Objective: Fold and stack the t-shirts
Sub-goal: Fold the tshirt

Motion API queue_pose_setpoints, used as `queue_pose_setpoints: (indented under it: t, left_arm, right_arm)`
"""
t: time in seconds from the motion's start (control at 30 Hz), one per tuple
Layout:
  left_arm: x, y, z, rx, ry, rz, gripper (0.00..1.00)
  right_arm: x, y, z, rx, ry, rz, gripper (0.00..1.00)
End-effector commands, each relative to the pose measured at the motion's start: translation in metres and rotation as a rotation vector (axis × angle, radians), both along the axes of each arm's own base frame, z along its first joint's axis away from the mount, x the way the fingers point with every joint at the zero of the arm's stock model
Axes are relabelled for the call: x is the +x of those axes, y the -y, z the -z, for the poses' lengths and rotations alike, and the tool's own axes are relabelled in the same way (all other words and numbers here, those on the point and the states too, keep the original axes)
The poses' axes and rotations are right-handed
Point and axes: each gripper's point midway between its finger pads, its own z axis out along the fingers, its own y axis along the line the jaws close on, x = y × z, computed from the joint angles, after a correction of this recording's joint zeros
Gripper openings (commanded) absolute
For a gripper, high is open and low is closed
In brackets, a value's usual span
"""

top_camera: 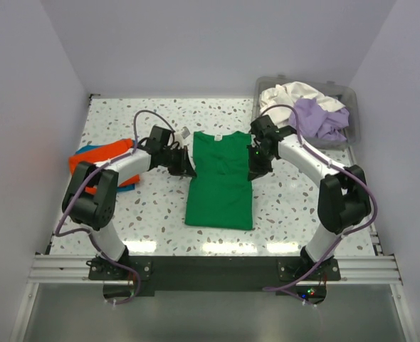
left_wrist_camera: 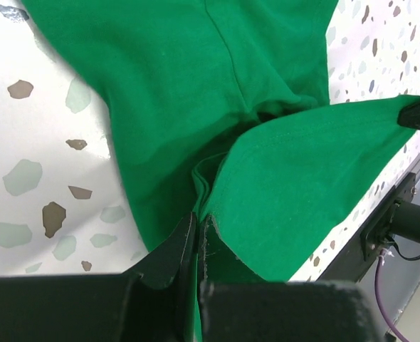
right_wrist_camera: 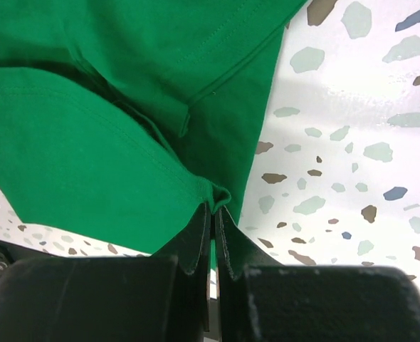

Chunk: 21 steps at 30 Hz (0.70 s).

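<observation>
Your left gripper point(top_camera: 186, 167) is pinched shut on the left side of the green t-shirt point(top_camera: 221, 189). Your right gripper point(top_camera: 255, 171) is pinched shut on its right side, at about the same height on the shirt. In the left wrist view, the two dark jaws meet with a fold of green cloth caught between them, and a flap of the shirt rises away from the tabletop. In the right wrist view, the jaws are likewise closed on a hemmed green edge, with the cloth bunching slightly just above the tips.

The green t-shirt lies in the middle of the table point(top_camera: 160, 214), between the two arms. Its collar points toward the far wall and a folded edge lies nearest the arm bases. It is mostly flat, with a few creases across the chest between the grippers.

To the left, near the table's left edge and well apart from the green shirt, an orange t-shirt point(top_camera: 103, 153) lies under the left arm. A sliver of blue cloth point(top_camera: 87, 149) shows at its edge.

At the far right corner stands a clear plastic bin point(top_camera: 349, 96). A crumpled white t-shirt point(top_camera: 295, 92) fills its far side, and a crumpled lavender t-shirt point(top_camera: 320, 117) sits at the near side, partly over the rim.

The table has a white, speckled surface.
</observation>
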Motion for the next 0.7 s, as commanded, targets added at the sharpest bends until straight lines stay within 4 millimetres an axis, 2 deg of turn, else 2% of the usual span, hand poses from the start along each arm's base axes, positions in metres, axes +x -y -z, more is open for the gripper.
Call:
queue_pose_setpoints:
  t: [0.0, 0.2, 0.23, 0.27, 0.3, 0.33, 0.37, 0.4, 0.47, 0.53, 0.6, 0.63, 0.67]
  left_arm:
    - [0.015, 0.009, -0.009, -0.027, 0.057, 0.020, 0.00]
    - [0.017, 0.003, -0.002, 0.010, 0.056, -0.007, 0.00]
    - [0.018, 0.004, -0.001, 0.010, 0.057, -0.006, 0.04]
    - [0.019, 0.004, 0.000, 0.011, 0.059, -0.007, 0.20]
    - [0.020, 0.003, 0.001, 0.016, 0.060, -0.013, 0.29]
    - [0.021, 0.002, 0.003, 0.025, 0.055, -0.017, 0.36]
    - [0.024, 0.001, 0.001, 0.032, 0.061, -0.028, 0.46]
    - [0.025, -0.003, 0.004, 0.059, 0.052, -0.049, 0.49]
    - [0.026, -0.007, -0.002, 0.078, 0.072, -0.068, 0.57]
    - [0.023, -0.010, -0.010, 0.080, 0.095, -0.070, 0.61]
    - [0.011, -0.014, -0.007, 0.088, 0.093, -0.047, 0.62]
    - [0.006, -0.015, -0.011, 0.083, 0.106, -0.027, 0.63]
    - [-0.006, -0.016, -0.004, 0.086, 0.084, -0.007, 0.63]
  right_arm:
    - [-0.003, 0.005, -0.006, -0.010, 0.016, 0.016, 0.00]
    - [-0.004, 0.006, 0.013, -0.024, -0.003, 0.010, 0.00]
    - [-0.004, 0.006, 0.019, -0.030, -0.015, 0.010, 0.00]
    - [-0.001, 0.006, 0.022, -0.033, -0.008, 0.010, 0.00]
    - [0.001, 0.006, 0.024, -0.038, -0.009, 0.009, 0.01]
    - [0.002, 0.006, 0.027, -0.045, -0.011, 0.010, 0.09]
    - [0.004, 0.007, 0.028, -0.055, -0.013, 0.010, 0.36]
    - [0.006, 0.009, 0.028, -0.065, -0.012, 0.016, 0.51]
    - [0.006, 0.009, 0.025, -0.072, -0.013, 0.016, 0.67]
    - [0.003, 0.010, 0.020, -0.061, -0.004, 0.017, 0.70]
    - [-0.007, 0.012, 0.017, -0.048, -0.004, 0.015, 0.72]
    - [-0.018, 0.014, 0.021, -0.045, -0.023, 0.008, 0.72]
    - [-0.024, 0.014, 0.021, -0.033, -0.029, 0.007, 0.72]
